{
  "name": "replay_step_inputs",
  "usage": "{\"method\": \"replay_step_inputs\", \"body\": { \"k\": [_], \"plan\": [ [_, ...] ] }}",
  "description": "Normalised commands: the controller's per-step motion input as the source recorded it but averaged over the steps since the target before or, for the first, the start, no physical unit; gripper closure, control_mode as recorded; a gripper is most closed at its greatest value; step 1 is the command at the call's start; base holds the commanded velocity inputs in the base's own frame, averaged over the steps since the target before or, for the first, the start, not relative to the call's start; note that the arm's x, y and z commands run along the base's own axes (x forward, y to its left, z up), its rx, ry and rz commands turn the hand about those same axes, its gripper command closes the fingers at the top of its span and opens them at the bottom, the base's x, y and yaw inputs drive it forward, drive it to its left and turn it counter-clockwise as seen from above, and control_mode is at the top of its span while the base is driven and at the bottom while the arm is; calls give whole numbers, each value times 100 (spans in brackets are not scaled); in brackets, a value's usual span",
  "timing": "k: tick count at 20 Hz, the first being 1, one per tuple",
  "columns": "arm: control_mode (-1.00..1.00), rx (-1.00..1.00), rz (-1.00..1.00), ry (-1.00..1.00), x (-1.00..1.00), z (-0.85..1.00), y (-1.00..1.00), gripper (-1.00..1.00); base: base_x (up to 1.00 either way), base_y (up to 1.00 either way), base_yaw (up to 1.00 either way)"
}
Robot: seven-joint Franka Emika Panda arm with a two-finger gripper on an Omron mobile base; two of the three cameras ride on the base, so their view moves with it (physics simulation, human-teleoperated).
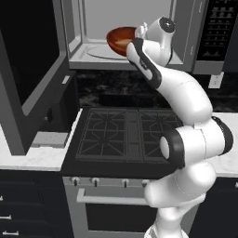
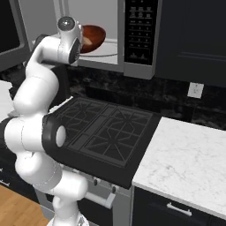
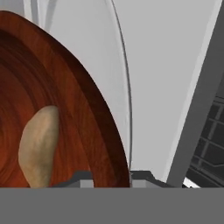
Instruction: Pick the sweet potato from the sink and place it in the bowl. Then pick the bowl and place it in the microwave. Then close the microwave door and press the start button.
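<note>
Left base view: the bowl (image 1: 122, 39) hangs tilted at the mouth of the microwave (image 1: 186, 28), just above the glass turntable (image 1: 100, 51), with the arm's wrist at its 3 o'clock. The microwave door (image 1: 32, 69) stands swung wide at 9 o'clock. If the tilt grows, the sweet potato could probably roll out.

Right base view: the bowl (image 2: 92, 37) sits at 3 o'clock of the wrist, its rim near the panel-side wall of the microwave (image 2: 137, 35); a sideways drift could knock it there.

Hand view: the gripper (image 3: 112, 178) pinches the rim of the bowl (image 3: 74, 109) narrowly between its tips. The sweet potato (image 3: 38, 148) lies inside, at 9 o'clock of the gripper. Such a thin rim hold may slip or let the bowl swing before it is set down.
</note>
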Motion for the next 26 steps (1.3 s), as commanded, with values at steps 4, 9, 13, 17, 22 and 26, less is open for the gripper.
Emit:
{"method": "replay_step_inputs", "body": {
  "k": [4,9,13,17,22,26],
  "plan": [
    [-100,0,0,0,34,-12,0,100,0,0,0],
    [-100,0,0,0,27,-13,2,-100,0,0,0],
    [-100,-4,0,-16,0,0,21,-100,0,0,0],
    [-100,-11,7,-62,-53,3,31,-100,0,0,0],
    [-100,-6,8,-34,-97,11,25,-100,0,0,0],
    [-100,2,4,-14,-100,53,0,-100,0,0,0]
  ]
}}
